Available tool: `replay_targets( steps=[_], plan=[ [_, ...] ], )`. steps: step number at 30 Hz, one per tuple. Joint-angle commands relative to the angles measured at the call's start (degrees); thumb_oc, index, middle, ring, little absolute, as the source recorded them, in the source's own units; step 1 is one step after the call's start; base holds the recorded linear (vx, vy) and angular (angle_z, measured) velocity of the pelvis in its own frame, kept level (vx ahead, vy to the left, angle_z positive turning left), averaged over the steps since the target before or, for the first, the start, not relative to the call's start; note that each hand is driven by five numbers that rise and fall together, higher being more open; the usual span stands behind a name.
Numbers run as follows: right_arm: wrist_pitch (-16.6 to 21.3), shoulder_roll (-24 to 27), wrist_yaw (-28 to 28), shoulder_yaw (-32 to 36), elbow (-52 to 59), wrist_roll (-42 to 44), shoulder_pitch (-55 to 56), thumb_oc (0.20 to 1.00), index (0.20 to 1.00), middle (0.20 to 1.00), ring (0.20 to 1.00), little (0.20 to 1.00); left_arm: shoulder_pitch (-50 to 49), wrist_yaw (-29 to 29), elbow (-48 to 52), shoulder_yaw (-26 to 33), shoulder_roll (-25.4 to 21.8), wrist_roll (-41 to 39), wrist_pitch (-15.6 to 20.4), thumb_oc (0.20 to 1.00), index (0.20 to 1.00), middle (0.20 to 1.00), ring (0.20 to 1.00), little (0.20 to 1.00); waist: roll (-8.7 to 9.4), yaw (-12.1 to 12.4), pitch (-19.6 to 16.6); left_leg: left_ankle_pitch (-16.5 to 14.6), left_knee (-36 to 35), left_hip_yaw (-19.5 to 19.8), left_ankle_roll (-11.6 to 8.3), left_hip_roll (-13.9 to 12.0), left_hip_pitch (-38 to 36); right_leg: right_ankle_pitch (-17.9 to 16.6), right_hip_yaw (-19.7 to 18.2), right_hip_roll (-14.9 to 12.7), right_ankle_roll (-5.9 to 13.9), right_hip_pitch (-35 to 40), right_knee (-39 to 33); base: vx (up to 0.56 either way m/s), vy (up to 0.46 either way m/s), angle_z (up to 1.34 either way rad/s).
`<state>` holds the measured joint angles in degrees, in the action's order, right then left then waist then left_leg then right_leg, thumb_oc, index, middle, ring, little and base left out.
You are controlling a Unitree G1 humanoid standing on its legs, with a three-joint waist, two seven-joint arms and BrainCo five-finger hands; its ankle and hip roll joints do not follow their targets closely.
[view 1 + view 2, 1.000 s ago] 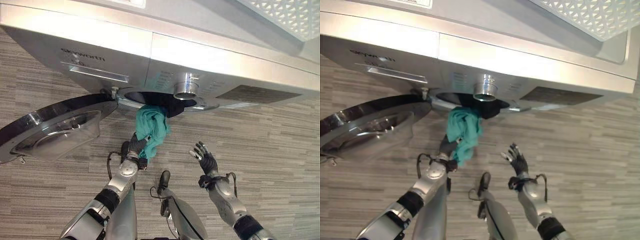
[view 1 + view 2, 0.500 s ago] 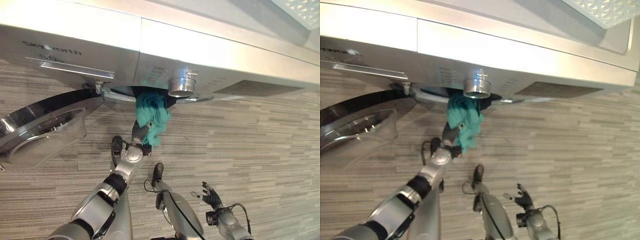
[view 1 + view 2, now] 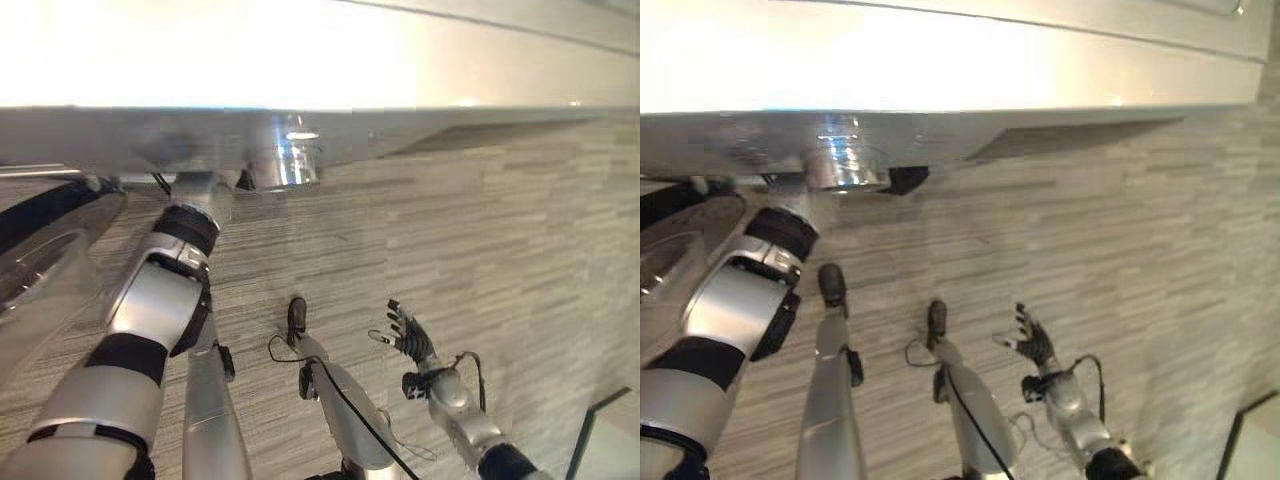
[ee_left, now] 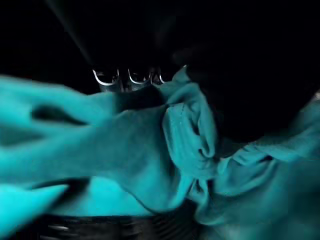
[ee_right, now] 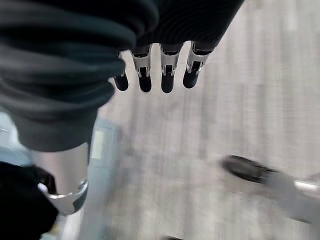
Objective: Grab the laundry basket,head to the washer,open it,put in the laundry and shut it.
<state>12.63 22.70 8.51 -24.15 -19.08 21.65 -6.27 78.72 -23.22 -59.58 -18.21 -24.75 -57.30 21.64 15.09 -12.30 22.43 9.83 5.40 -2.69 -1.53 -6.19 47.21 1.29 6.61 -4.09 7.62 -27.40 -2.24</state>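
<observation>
Reaching up under the washer, the left arm disappears past its wrist into the drum opening, just beside the silver knob on the front panel. The door hangs swung wide on the left of the opening, its glass bowl facing out. Inside the dark drum, the left wrist view shows the teal cloth bunched and folded across the left hand, whose silver fingers just peek over the fabric (their curl is buried in the cloth, so whether they are clamped on it or spread apart cannot be told). The cloth lies within the washer, close against that hand.

Well below the washer front and to the right of the knob, the right hand hovers over the wood-grain floor, palm raised, holding nothing. Its fingers stand nearly straight and a little apart in a row, thumb set off to one side. A dark-edged pale thing shows at the floor's far right corner, too cut off to tell what it is.
</observation>
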Motion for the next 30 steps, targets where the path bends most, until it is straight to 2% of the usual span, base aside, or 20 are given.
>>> replay_targets(
  steps=[1,2,3,4,6,8,9,10,13,14,15,16,17,18,19,20,22,25,26,30],
  plan=[
    [-1.32,1.66,-0.1,2.5,-2.79,0.59,5.36,1.0,1.0,1.0,1.0,1.0,12.87,0.86,7.31,4.92,0.25,-9.85,7.8,0.645,0.645,0.645,0.645,0.645,-0.45,0.93,-6.05,-0.34,-4.38,-0.42,-2.63,0.78,2.36,1.98,1.22,-0.93,1.9,7.05,5.98,0.04,-0.024,-0.05],
    [-1.75,1.37,-0.05,2.61,-2.73,0.69,5.73,1.0,1.0,1.0,1.0,1.0,11.83,0.65,9.85,4.77,1.23,-9.1,7.89,1.0,1.0,1.0,1.0,1.0,-0.7,1.11,-6.01,-0.34,-4.51,-0.36,-2.53,1.14,2.4,1.86,1.31,-1.08,1.95,7.29,5.51,0.0,0.0,0.0],
    [-1.82,1.37,-0.04,2.69,-2.65,0.67,5.99,1.0,1.0,1.0,1.0,1.0,11.21,-0.07,10.7,4.81,1.52,-8.51,7.9,1.0,1.0,1.0,1.0,1.0,-0.74,1.16,-6.15,-0.32,-4.55,-0.32,-2.5,1.2,2.36,1.8,1.39,-1.1,1.98,7.4,5.38,0.06,0.017,0.07],
    [-2.01,1.78,-1.6,3.25,-3.71,1.48,6.92,1.0,1.0,1.0,1.0,1.0,7.56,2.01,9.44,-3.22,-0.2,3.09,0.9,1.0,1.0,1.0,1.0,1.0,-1.99,2.02,-6.1,-0.1,-4.86,-0.64,-2.28,2.12,1.97,1.15,1.67,-1.83,2.04,8.28,4.52,0.04,0.028,0.08],
    [-1.98,1.66,-1.65,3.23,-3.75,1.5,6.92,1.0,1.0,1.0,1.0,1.0,7.62,2.02,9.37,-3.32,-0.2,3.17,0.86,1.0,1.0,1.0,1.0,1.0,-1.83,2.03,-6.08,-0.09,-4.92,-0.68,-2.27,2.16,1.88,1.14,1.66,-1.88,2.05,8.36,4.47,0.02,0.022,0.07],
    [-2.84,2.97,-3.27,3.64,-4.7,2.27,6.9,1.0,1.0,1.0,1.0,1.0,7.81,6.19,1.81,-11.44,-3.36,13.17,-5.71,1.0,1.0,1.0,1.0,1.0,-2.86,3.15,-5.73,0.16,-5.18,-0.9,-2.04,2.67,1.68,1.1,1.73,-2.16,2.1,8.72,4.21,0.03,0.023,0.07],
    [-3.51,2.9,-3.93,3.55,-7.26,2.15,6.55,1.0,1.0,1.0,1.0,1.0,6.99,6.2,-0.76,-17.04,-4.54,25.27,-8.64,1.0,1.0,1.0,1.0,1.0,-3.7,4.37,-5.18,0.27,-5.04,-0.98,-1.87,3.06,1.62,1.11,2.12,-2.31,2.1,8.97,4.06,0.03,0.007,0.11],
    [-3.47,2.85,-3.95,3.56,-7.34,2.16,6.51,1.0,1.0,1.0,1.0,1.0,7.0,6.12,-0.73,-17.07,-4.49,25.36,-8.66,1.0,1.0,1.0,1.0,1.0,-3.66,4.4,-5.14,0.26,-5.03,-0.99,-1.87,3.06,1.6,1.12,2.12,-2.32,2.1,9.0,4.06,0.02,0.0,0.16],
    [-3.38,1.7,-3.91,3.41,-11.9,2.1,4.68,1.0,1.0,1.0,1.0,1.0,2.89,4.84,-1.06,-22.11,-1.79,44.62,-13.95,1.0,1.0,1.0,1.0,1.0,-4.14,6.03,-4.11,0.25,-4.73,-0.97,-1.65,3.39,1.52,1.61,2.61,-2.2,1.87,9.35,3.98,0.01,-0.022,0.18],
    [-3.32,1.03,-3.04,2.98,-14.34,0.66,2.8,1.0,1.0,1.0,1.0,1.0,-0.08,1.6,1.35,-27.52,-1.48,63.99,-18.7,1.0,1.0,1.0,1.0,1.0,-4.29,7.08,-3.25,0.01,-4.79,-0.84,-1.56,3.44,1.32,2.12,2.85,-2.14,1.71,9.51,3.89,-0.04,-0.011,0.12],
    [-3.27,0.94,-3.0,2.95,-14.39,0.64,2.74,1.0,1.0,1.0,1.0,1.0,-0.18,1.58,1.63,-27.48,-1.58,64.19,-18.89,1.0,1.0,1.0,1.0,1.0,-4.48,7.56,-2.94,1.18,-4.35,-1.32,-1.11,2.94,1.91,1.3,3.01,-1.82,1.6,9.14,3.82,-0.04,-0.013,0.14],
    [-3.25,0.53,-2.25,3.15,-14.72,0.09,1.97,1.0,1.0,1.0,1.0,1.0,-4.81,2.18,5.92,-26.3,-1.33,67.42,-20.68,1.0,1.0,1.0,1.0,1.0,-4.59,8.34,-2.51,1.01,-4.39,-1.26,-1.06,3.04,1.9,1.49,3.09,-1.77,1.58,9.23,3.76,-0.05,-0.003,0.11],
    [-3.62,-0.29,-1.3,3.65,-15.73,-0.15,1.21,1.0,1.0,1.0,1.0,1.0,-9.98,3.21,10.52,-24.06,-0.5,68.92,-21.7,1.0,1.0,1.0,1.0,1.0,-4.77,9.03,-2.14,0.88,-4.41,-1.14,-1.02,3.19,1.8,1.83,3.24,-1.78,1.55,9.34,3.68,0.0,-0.042,0.1],
    [-4.73,-1.75,0.27,4.89,-17.36,-0.66,-0.14,1.0,1.0,1.0,1.0,1.0,-20.64,4.88,19.88,-19.82,0.76,70.59,-22.21,1.0,1.0,1.0,1.0,1.0,-5.04,10.67,-1.4,0.66,-4.39,-0.91,-0.9,3.58,1.69,2.27,3.47,-1.8,1.38,9.39,3.75,0.0,-0.037,0.12],
    [-5.35,-2.51,0.69,5.33,-18.98,-0.79,-1.04,1.0,1.0,1.0,1.0,1.0,-25.01,5.13,22.44,-18.3,2.09,71.02,-22.32,1.0,1.0,1.0,1.0,1.0,-5.24,11.6,-1.04,0.67,-4.43,-0.73,-0.86,3.77,1.6,2.71,3.67,-1.75,1.19,9.44,3.83,0.0,-0.027,0.12],
    [-5.32,-2.5,0.69,5.26,-19.03,-0.79,-1.02,1.0,1.0,1.0,1.0,1.0,-25.17,5.18,22.61,-18.21,2.04,71.07,-22.41,1.0,1.0,1.0,1.0,1.0,-5.25,11.55,-1.1,0.67,-4.44,-0.72,-0.86,3.77,1.58,2.72,3.67,-1.74,1.19,9.44,3.84,0.01,-0.013,0.1],
    [-6.1,-3.26,1.97,5.1,-21.83,-1.85,-3.13,1.0,1.0,1.0,1.0,1.0,-31.8,5.42,26.13,-16.76,3.86,72.26,-22.17,1.0,1.0,1.0,1.0,1.0,-5.95,12.89,-0.5,0.67,-4.48,-0.46,-0.9,3.98,1.28,3.57,4.05,-1.73,0.82,9.58,4.1,0.0,0.006,0.12],
    [-5.97,-2.53,4.76,4.74,-27.79,-3.48,-9.85,1.0,1.0,1.0,1.0,1.0,-41.32,5.21,27.07,-17.53,6.34,70.63,-20.49,1.0,1.0,1.0,1.0,1.0,-8.0,15.26,0.9,0.94,-4.3,-0.05,-1.03,4.1,0.5,5.74,4.57,-1.36,-0.16,9.65,5.12,-0.01,0.017,0.12],
    [-5.92,-2.54,4.74,4.74,-27.88,-3.46,-9.94,1.0,1.0,1.0,1.0,1.0,-41.28,5.21,27.09,-17.52,6.33,70.62,-20.51,1.0,1.0,1.0,1.0,1.0,-8.01,15.26,0.96,0.94,-4.3,-0.04,-1.03,4.09,0.48,5.75,4.58,-1.35,-0.17,9.66,5.15,-0.01,0.003,0.07],
    [-7.03,-0.83,5.25,5.39,-41.1,-2.84,-20.06,1.0,1.0,1.0,1.0,1.0,-43.95,7.0,33.15,-16.96,5.2,64.88,-18.58,1.0,1.0,1.0,1.0,1.0,-10.46,18.28,1.68,1.43,-3.75,1.05,-1.07,4.95,0.94,7.32,6.06,-0.87,-0.68,9.87,6.04,0.0,-0.03,0.1]
  ],
)
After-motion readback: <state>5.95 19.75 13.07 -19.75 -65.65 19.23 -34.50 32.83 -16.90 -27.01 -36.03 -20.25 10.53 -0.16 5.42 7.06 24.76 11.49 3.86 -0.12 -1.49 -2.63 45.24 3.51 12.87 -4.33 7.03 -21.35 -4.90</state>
